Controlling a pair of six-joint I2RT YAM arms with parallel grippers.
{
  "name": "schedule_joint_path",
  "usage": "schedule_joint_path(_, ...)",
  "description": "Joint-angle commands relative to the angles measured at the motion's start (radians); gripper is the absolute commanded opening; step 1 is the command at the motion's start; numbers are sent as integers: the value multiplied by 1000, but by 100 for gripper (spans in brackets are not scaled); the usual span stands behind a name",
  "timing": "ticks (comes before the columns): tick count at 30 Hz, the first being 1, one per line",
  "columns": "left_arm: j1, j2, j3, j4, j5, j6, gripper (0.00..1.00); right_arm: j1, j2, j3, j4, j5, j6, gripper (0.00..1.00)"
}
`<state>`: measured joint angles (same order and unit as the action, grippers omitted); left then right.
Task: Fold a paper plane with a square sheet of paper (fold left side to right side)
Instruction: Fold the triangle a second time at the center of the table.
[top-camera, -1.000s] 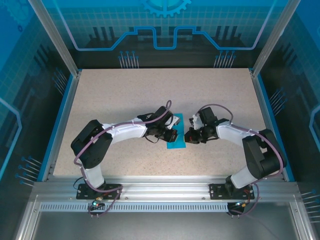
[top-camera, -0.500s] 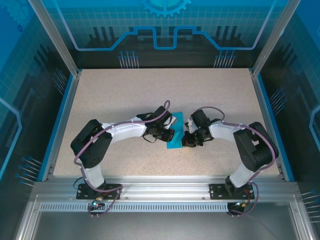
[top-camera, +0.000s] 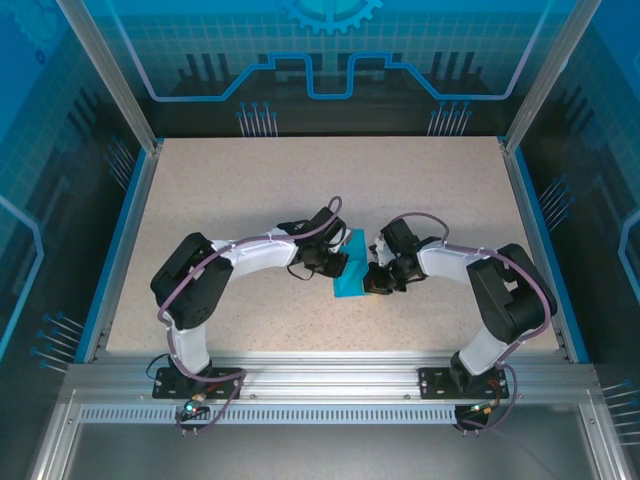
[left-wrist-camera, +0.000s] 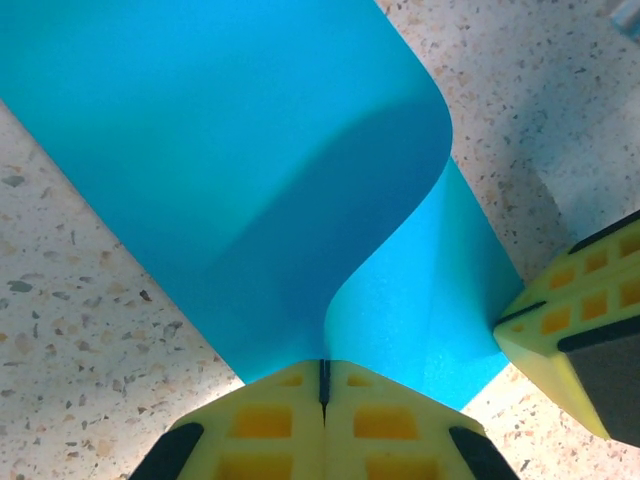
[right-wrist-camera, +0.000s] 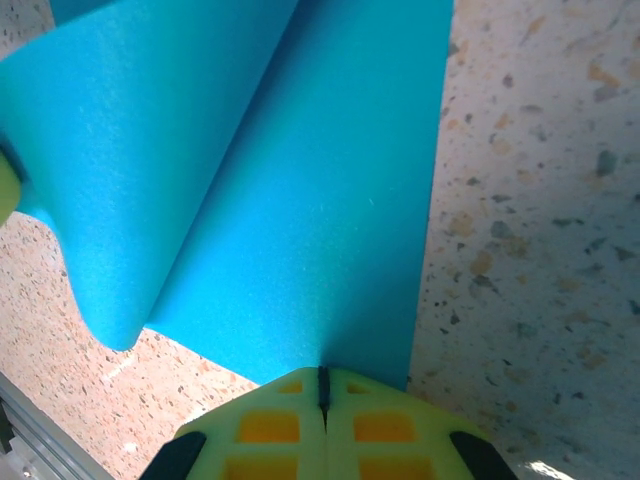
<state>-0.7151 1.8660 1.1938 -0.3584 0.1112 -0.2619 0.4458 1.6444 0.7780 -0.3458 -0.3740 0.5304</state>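
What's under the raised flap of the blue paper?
The square sheet of paper arches over its own lower half, which lies flat on the table. The table beneath that half is covered.

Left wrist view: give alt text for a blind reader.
The left gripper, shut, pinches an edge of the square sheet of paper, which curls over itself on the speckled table; the right gripper is at its right edge.
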Motion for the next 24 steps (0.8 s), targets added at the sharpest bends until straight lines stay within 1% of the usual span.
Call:
schedule_joint_path(1, 7, 29, 36, -27, -18, 15, 5, 14, 23, -1, -67, 51, -17, 0)
schedule_joint_path(24, 11, 53, 52, -39, -76, 27, 4, 20, 26, 8, -90, 64, -22, 0)
